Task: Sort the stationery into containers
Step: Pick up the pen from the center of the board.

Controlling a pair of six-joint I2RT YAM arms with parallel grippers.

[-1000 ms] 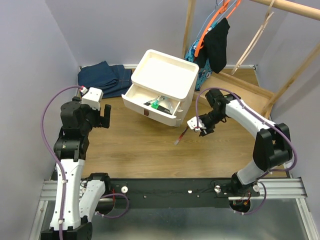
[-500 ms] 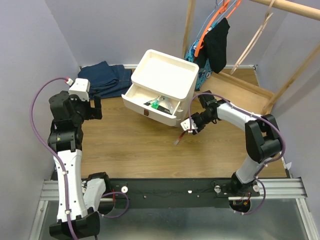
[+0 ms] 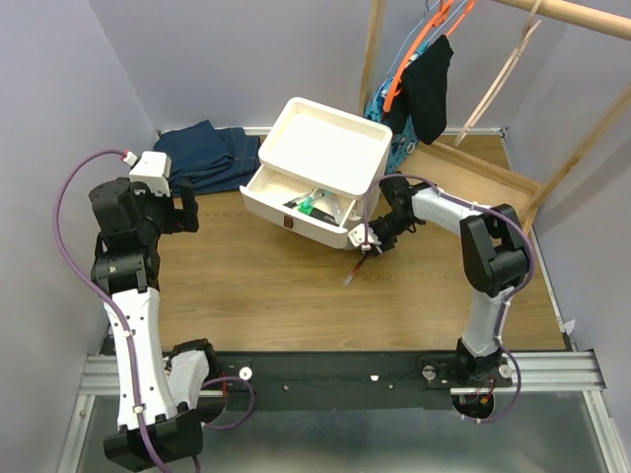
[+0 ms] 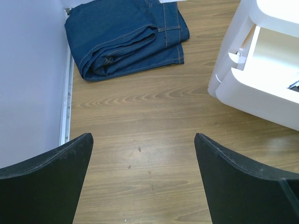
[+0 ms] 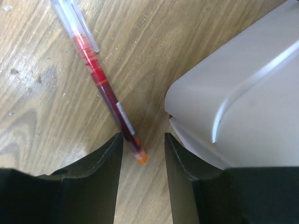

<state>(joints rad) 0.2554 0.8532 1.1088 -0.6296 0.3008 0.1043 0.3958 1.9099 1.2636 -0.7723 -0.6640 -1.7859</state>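
Observation:
The white containers (image 3: 320, 148) stand at the back middle, with one drawer (image 3: 296, 212) pulled out holding a green-black marker (image 3: 314, 205) and other stationery. A red pen (image 3: 353, 271) lies on the table by the drawer's front right corner. My right gripper (image 3: 367, 241) is low over the pen's upper end. In the right wrist view the pen (image 5: 105, 93) has its orange tip between the partly open jaws of the gripper (image 5: 142, 136), close to the left finger, with the container's corner (image 5: 243, 93) just right. My left gripper (image 3: 182, 212) hangs wide open at the left, nothing between its fingers (image 4: 51, 158).
Folded jeans (image 3: 212, 153) lie at the back left against the wall, also in the left wrist view (image 4: 126, 37). A wooden rack with hangers and a black garment (image 3: 429, 84) stands back right, above a long wooden tray (image 3: 473, 172).
My right gripper has moved left to the drawer's corner and come down over the pen's end, its jaws narrowing a little. The left arm has drawn back to the left.

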